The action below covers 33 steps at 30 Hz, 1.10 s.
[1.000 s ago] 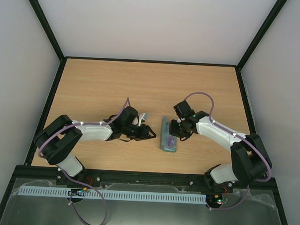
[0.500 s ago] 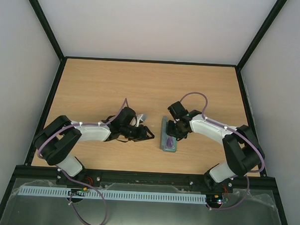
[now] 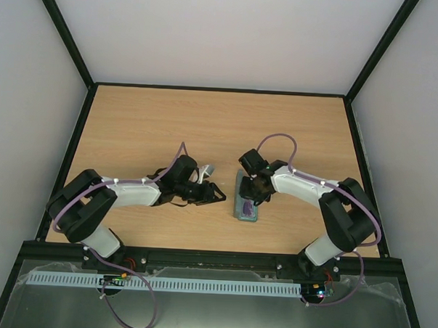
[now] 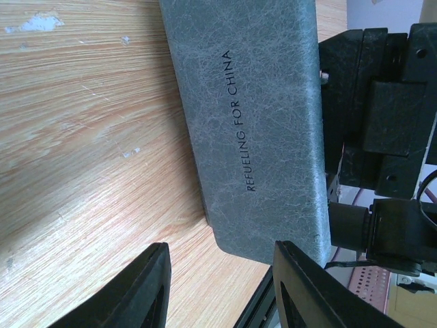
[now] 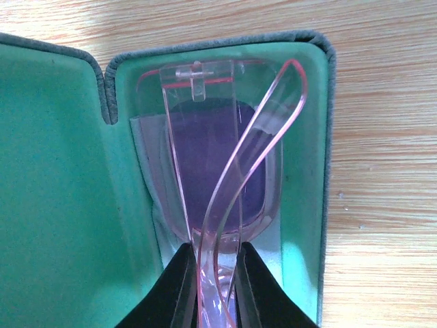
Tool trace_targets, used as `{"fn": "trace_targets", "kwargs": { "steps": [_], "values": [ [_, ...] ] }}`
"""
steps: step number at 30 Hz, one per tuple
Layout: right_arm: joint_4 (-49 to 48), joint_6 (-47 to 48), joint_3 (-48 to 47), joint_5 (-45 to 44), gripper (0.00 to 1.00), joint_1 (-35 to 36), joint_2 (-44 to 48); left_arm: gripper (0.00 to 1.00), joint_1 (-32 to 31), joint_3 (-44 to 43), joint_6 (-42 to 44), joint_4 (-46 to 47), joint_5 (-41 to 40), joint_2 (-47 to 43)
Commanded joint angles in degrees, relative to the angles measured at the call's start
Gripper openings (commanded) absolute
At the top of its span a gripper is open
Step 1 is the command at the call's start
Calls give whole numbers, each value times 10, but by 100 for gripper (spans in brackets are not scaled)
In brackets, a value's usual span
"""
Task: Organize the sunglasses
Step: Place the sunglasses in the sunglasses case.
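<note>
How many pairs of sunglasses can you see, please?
1. The sunglasses lie inside the open case, their temple arms pinched between the right fingers. Others may be hidden.

Left jaws apart, right jaws clamped.

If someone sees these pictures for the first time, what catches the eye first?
In the right wrist view, the bright green lining of the open case stands out, with the pink sunglasses sitting in it. The right gripper pinches one of their temple arms. In the left wrist view, the case's grey outside, printed REFUELING FOR CHINA, lies just ahead of the open left gripper.
</note>
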<state>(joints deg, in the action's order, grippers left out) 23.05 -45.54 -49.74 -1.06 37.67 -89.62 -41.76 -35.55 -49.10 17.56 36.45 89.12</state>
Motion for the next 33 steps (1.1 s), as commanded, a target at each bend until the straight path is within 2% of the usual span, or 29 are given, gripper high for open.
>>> {"fn": "trace_targets", "kwargs": {
  "steps": [1, 6, 12, 21, 28, 33],
  "values": [
    [24, -10, -9, -11, 1, 10, -13, 44, 3, 5, 5, 14, 8, -9],
    [22, -12, -4, -12, 3, 10, -12, 44, 3, 4, 3, 16, 9, -7],
    [29, -14, -9, -13, 20, 10, 15, 44, 3, 0, 4, 9, 8, -10],
    [60, -7, -33, -18, 32, 10, 56, 44, 3, -3, 4, -2, 3, -12],
    [90, 1, -30, -49, 33, 4, 114, 44, 3, -17, 11, -34, -9, -24],
    [65, 22, 14, -17, 25, -50, 186, 43, 3, -28, 15, -61, -19, -29]
  ]
}}
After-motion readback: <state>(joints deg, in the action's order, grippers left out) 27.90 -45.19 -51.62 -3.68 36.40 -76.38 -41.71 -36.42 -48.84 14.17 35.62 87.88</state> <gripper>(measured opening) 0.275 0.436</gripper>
